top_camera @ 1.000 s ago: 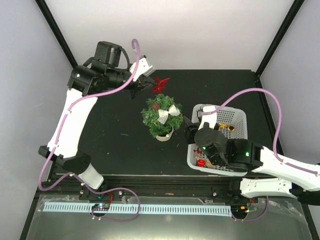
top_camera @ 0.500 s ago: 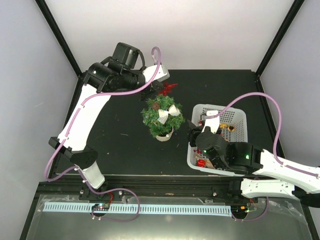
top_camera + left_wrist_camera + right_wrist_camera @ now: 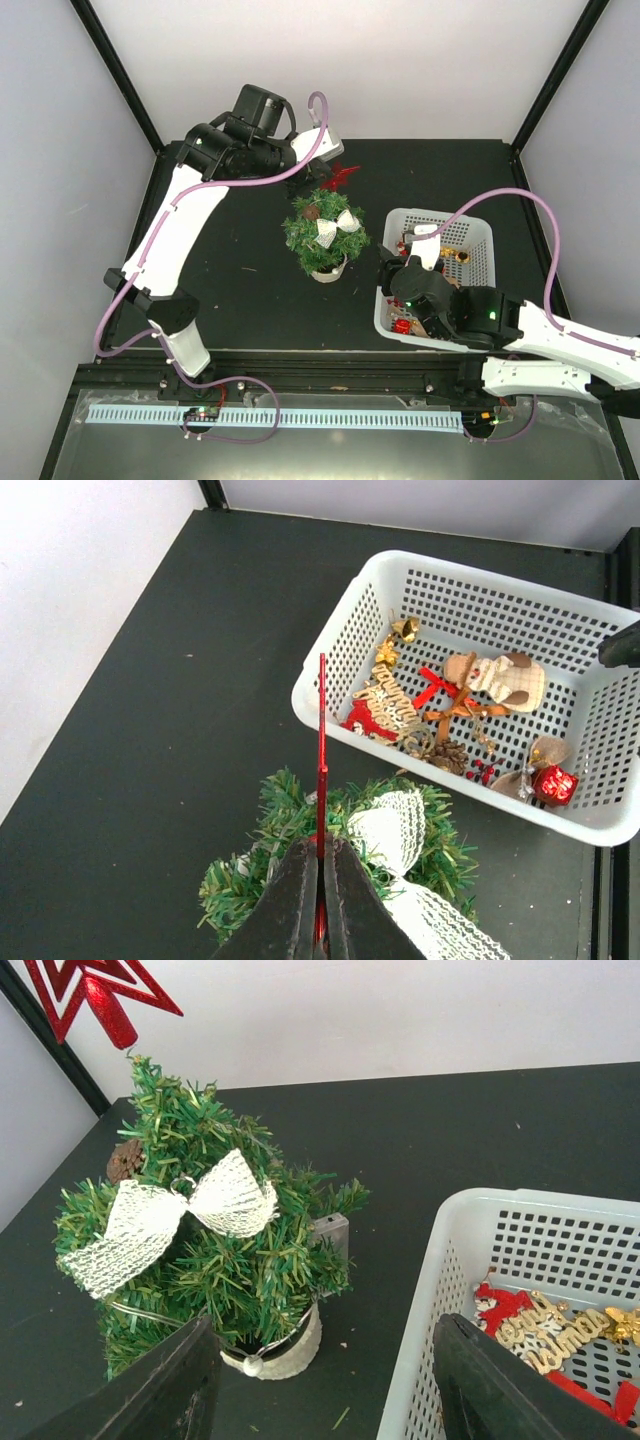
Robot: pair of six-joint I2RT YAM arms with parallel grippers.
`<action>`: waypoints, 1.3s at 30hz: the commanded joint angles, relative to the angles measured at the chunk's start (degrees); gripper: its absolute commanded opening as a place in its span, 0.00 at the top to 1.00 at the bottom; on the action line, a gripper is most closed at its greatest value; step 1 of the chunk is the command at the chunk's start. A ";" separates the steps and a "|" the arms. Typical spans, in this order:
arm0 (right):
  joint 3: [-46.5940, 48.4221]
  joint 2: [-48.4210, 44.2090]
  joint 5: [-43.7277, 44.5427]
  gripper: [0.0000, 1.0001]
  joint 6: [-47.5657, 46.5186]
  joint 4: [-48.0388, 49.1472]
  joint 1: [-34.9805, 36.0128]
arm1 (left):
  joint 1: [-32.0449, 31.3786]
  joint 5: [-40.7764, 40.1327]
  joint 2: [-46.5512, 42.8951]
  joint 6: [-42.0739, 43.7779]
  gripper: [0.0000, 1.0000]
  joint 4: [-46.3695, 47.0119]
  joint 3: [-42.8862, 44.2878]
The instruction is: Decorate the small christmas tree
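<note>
Tree: the small dark-green artificial Christmas tree (image 3: 323, 235) stood upright in its round cream-white pot (image 3: 329, 270) near the middle of the black surface (image 3: 230, 270), just left of the basket and apart from it.
Tree trimmings: a white lace bow (image 3: 336, 226) sat on the side facing the basket, and a brown pine cone (image 3: 313, 212) sat close to the top.
Left fingers: the left fingers (image 3: 295, 900) were pressed together on one point of a red glitter star topper (image 3: 322, 730), seen edge-on in the left wrist view.
Star: in the right wrist view the star hung above the tree's tip, its stem pointing down at an angle; whether it touched the branches could not be told.
Left arm: it reached over from the far left side, its wrist above the far side of the tree.
Right fingers: the right fingers (image 3: 160, 1390) stood apart with nothing between them, above the middle of the basket's left rim.
Basket: a white plastic lattice basket (image 3: 440, 213) lay on the right of the surface.
Basket contents: a small snowman figure (image 3: 495, 678), a gold lettered ornament (image 3: 385, 705), a red foil bauble (image 3: 553, 783), a red ribbon (image 3: 435, 685), gold bells (image 3: 405, 630) and a second pine cone (image 3: 448, 755).
</note>
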 commanded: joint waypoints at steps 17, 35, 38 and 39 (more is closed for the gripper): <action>-1.79 -1.15 -0.97 0.40 3.31 -0.14 -1.24 | -0.46 0.86 -0.47 -1.35 0.98 1.28 -2.14; -2.61 -2.63 -1.12 0.40 4.44 -0.93 -1.24 | -0.93 -2.07 -2.88 -0.44 0.98 2.91 -10.13; -2.60 -2.66 -1.08 0.40 4.38 -0.93 -1.28 | -0.89 -2.28 -3.23 -0.64 0.99 3.22 -10.48; -2.56 -2.58 -1.06 0.40 4.40 -0.89 -1.38 | -0.83 -2.39 -3.32 -0.79 0.99 3.43 -10.53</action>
